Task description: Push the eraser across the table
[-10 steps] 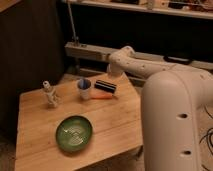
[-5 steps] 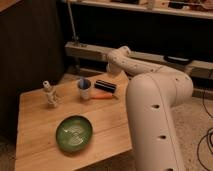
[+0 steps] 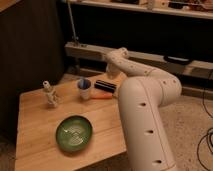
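The eraser [image 3: 105, 86], a small flat black block, lies near the far edge of the bamboo-topped table [image 3: 40, 150]. My white arm rises in the foreground and bends down at the far side. Its gripper [image 3: 112, 75] hangs just behind and to the right of the eraser, close to its far edge. The gripper is shut with nothing in it. Whether it touches the eraser I cannot tell.
A thin orange marker [image 3: 102, 96] lies just in front of the eraser. A white cup with a blue rim [image 3: 84, 89] stands to its left. Further left is a small pale figurine [image 3: 49, 94], and a green plate [image 3: 73, 132] lies toward the front. A low shelf [image 3: 90, 50] runs behind the table.
The arm's big foreground link has swung left, over the table's right side. The gripper stays by the eraser, which lies where it was.
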